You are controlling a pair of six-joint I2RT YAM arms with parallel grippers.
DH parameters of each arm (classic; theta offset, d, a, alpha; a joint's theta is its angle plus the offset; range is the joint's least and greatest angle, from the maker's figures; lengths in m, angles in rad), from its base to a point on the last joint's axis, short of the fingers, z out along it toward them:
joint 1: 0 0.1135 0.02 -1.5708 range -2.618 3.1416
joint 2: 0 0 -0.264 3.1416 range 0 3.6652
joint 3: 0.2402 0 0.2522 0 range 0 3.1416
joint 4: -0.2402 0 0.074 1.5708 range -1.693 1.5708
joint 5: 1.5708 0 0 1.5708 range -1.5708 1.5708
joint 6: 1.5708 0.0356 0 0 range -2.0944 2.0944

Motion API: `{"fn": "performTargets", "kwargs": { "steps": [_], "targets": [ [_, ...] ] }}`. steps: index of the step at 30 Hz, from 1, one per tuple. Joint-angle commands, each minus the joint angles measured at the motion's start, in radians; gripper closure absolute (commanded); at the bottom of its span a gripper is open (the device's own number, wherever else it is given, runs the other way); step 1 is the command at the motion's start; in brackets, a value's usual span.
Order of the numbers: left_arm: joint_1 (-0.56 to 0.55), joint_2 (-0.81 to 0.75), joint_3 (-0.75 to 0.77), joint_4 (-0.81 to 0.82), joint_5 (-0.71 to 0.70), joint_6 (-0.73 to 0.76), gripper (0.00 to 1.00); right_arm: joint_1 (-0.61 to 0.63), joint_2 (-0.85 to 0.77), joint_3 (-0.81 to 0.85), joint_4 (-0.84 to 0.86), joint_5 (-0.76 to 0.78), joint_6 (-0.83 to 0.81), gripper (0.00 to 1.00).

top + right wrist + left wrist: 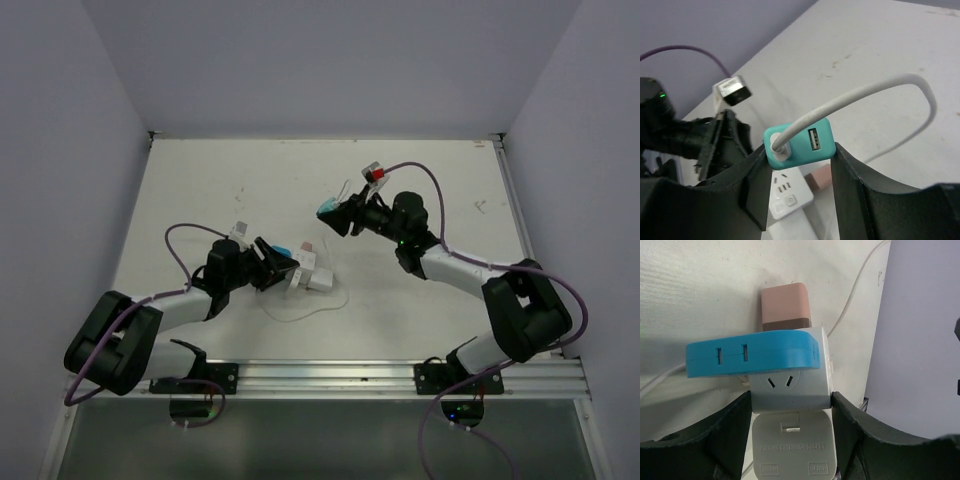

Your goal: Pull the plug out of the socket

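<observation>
right claw (800, 152) clamped on teal plug (805, 140), long axis crosswise; left claw (790, 412) clamped on white socket (790, 387)

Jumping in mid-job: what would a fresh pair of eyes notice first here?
The teal plug stands out, clamped in the right gripper mid-scene, a white cable looping from it. It is apart from the white socket block, gripped by the left gripper just left of centre, with a blue piece and a pink adapter against it.

I see left gripper (288, 268) flanking socket (318, 273) sides; pink adapter (785, 305) blocks far face. Thin cable (322, 307) loops across near table (440, 180). Gap toward right gripper (335, 215) passable.
</observation>
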Motion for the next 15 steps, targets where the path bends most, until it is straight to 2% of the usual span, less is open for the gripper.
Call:
{"fn": "performTargets", "kwargs": {
  "steps": [1,7,10,15],
  "targets": [
    [0.014,0.018,-0.024,-0.191,-0.120,0.044,1.00,-0.058,-0.067,0.003,-0.212,0.207,-0.024,1.00],
    [0.014,0.017,-0.039,-0.124,-0.110,0.038,1.00,-0.155,-0.099,0.024,-0.579,0.457,-0.033,1.00],
    [0.014,0.017,-0.045,-0.081,-0.103,0.035,1.00,-0.213,-0.059,0.049,-0.682,0.482,-0.001,1.00],
    [0.014,0.011,-0.048,-0.028,-0.089,0.032,1.00,-0.247,0.017,0.088,-0.747,0.517,0.045,0.83]
  ]
}}
